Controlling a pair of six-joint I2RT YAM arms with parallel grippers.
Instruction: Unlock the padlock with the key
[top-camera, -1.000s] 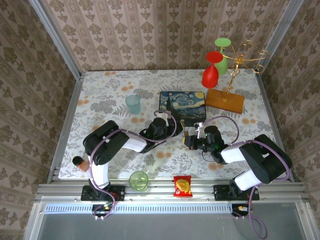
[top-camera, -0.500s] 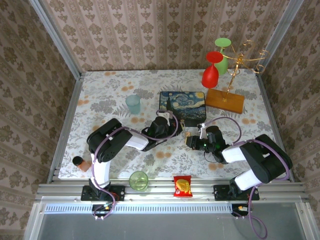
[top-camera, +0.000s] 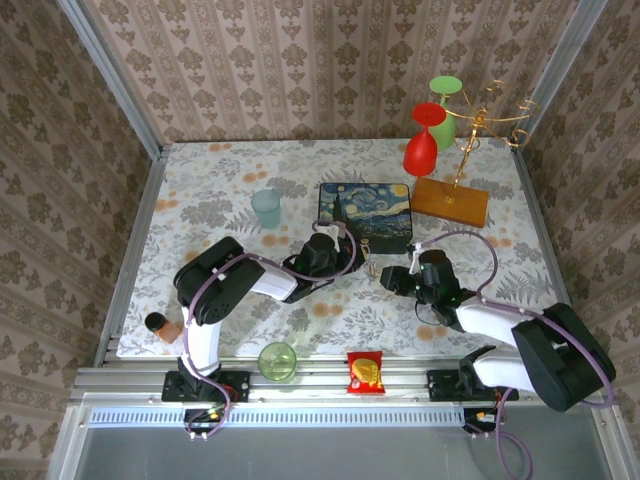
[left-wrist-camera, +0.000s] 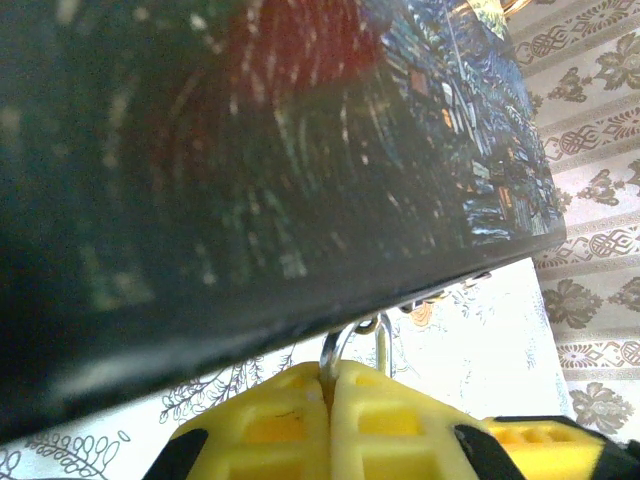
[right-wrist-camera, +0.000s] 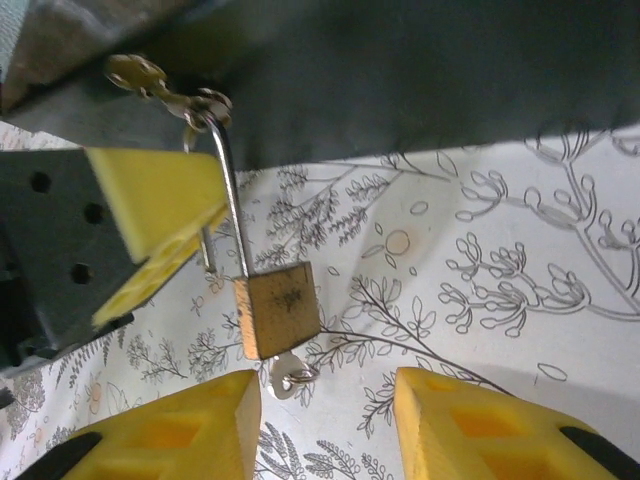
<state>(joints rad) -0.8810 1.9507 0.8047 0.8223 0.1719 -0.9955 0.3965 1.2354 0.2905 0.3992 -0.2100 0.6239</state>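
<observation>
1. The padlock (right-wrist-camera: 278, 312) is near the table's centre in the top view, just at 6 o'clock of the Starry Night box (top-camera: 365, 212). In the right wrist view its brass body hangs slightly tilted below a thin silvery shackle (right-wrist-camera: 232, 200).
2. A silvery key (right-wrist-camera: 288, 377) shows at the lower edge of the brass body, touching it.
3. At the top of the shackle, the box's small metal latch lies against the dark edge of the box.
4. The left gripper (left-wrist-camera: 329, 400) reaches in from 9 o'clock of the padlock. Its yellow fingers are pressed fully together, with the shackle loop clamped between the tips.
5. The right gripper (right-wrist-camera: 325, 420) sits at 4 o'clock of the padlock in the top view. Its jaws stand partly apart and hold nothing. The key and lock body lie just beyond the gap between the fingertips, not touching either one.
6. The flowered tablecloth (top-camera: 220, 180) lies under the padlock.
7. From the padlock in the top view:
   - a pale blue tumbler (top-camera: 266, 208) at 10 o'clock;
   - a green cup (top-camera: 277, 360) at 7 o'clock;
   - a red-yellow snack packet (top-camera: 366, 372) at 6 o'clock, on the near rail;
   - a glass rack on a wooden base (top-camera: 450, 202) at 2 o'clock, carrying a red glass (top-camera: 423, 140) and a green glass (top-camera: 445, 98).
</observation>
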